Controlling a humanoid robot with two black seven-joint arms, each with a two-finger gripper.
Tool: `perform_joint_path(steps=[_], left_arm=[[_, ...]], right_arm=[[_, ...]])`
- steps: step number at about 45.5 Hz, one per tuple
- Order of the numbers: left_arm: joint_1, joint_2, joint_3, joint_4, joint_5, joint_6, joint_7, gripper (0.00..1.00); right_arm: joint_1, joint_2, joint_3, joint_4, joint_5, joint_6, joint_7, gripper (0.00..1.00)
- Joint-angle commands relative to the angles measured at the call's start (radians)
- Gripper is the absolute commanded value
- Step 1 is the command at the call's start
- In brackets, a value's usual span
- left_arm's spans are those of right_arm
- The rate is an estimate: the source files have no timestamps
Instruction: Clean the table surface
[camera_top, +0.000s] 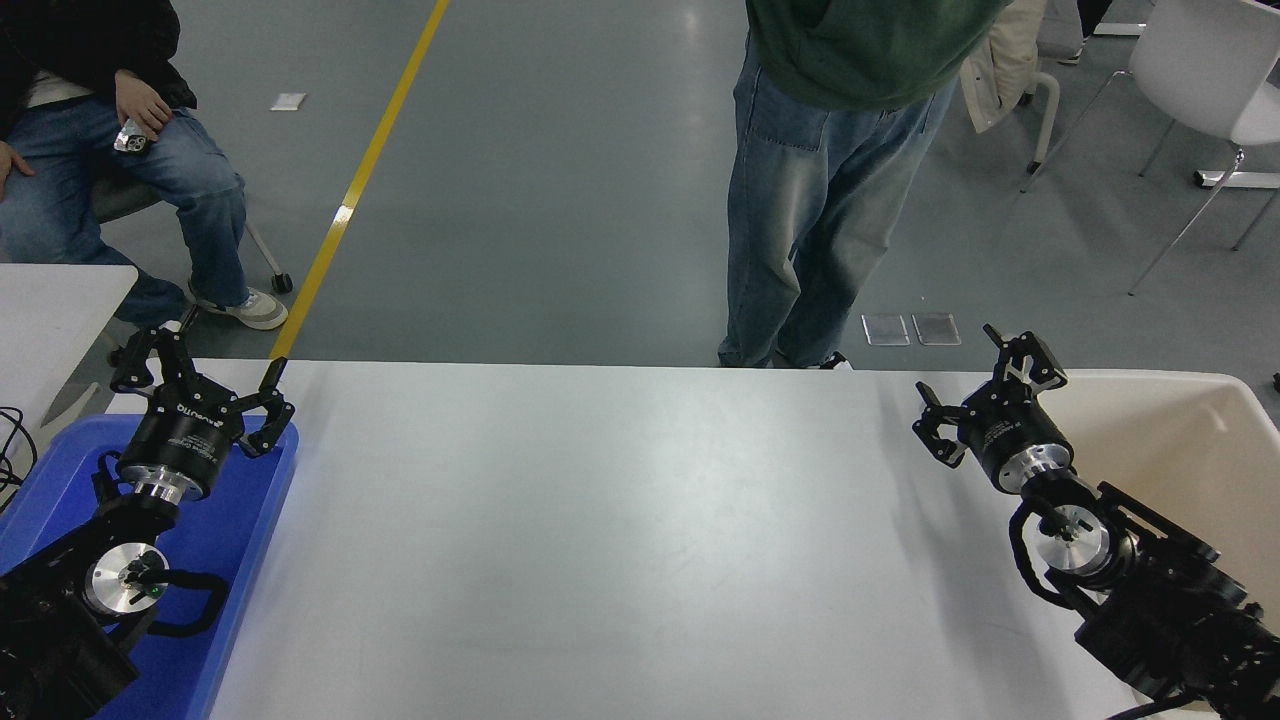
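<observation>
Head view. The table surface (620, 540) fills the middle of the frame, from the far edge near the standing person (830, 170) to the near edge below the picture. It is plain white and matte, with a rounded far right corner; I see no debris, cloth or tool on it.

My right gripper (985, 395) hangs over the far right corner of the table, fingers spread wide, holding nothing. Just beyond that corner sits a cream bin (1190, 440), alongside the right edge.

My left gripper (195, 385) is parked at the far left corner, above the blue tray (250, 540) that lies along the left edge; its fingers are also spread, empty.

Handling judgement: the tabletop is rigid, heavy and fixed, so there is nothing to grasp. It is to be swept or wiped. The matte finish probably gives moderate friction; hard fingertips could scuff it, so contact should be light and flat. With nothing visible to remove, the task looks essentially done.

A seated person (120, 150) is at far left, clear of the table.
</observation>
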Motion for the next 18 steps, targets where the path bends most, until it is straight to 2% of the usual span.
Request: perform_joint_path(steps=[1, 9, 18], left_arm=[[0.000, -0.001, 0.000, 0.000, 0.000, 0.000, 0.000, 1.00], [0.000, -0.001, 0.000, 0.000, 0.000, 0.000, 0.000, 1.00], [0.000, -0.001, 0.000, 0.000, 0.000, 0.000, 0.000, 1.00]], right_arm=[[-0.018, 0.009, -0.019, 0.000, -0.007, -0.003, 0.101, 1.00], [-0.035, 0.010, -0.044, 0.002, -0.061, -0.003, 0.164, 1.00], [-0.042, 0.021, -0.045, 0.034, -0.073, -0.005, 0.181, 1.00]])
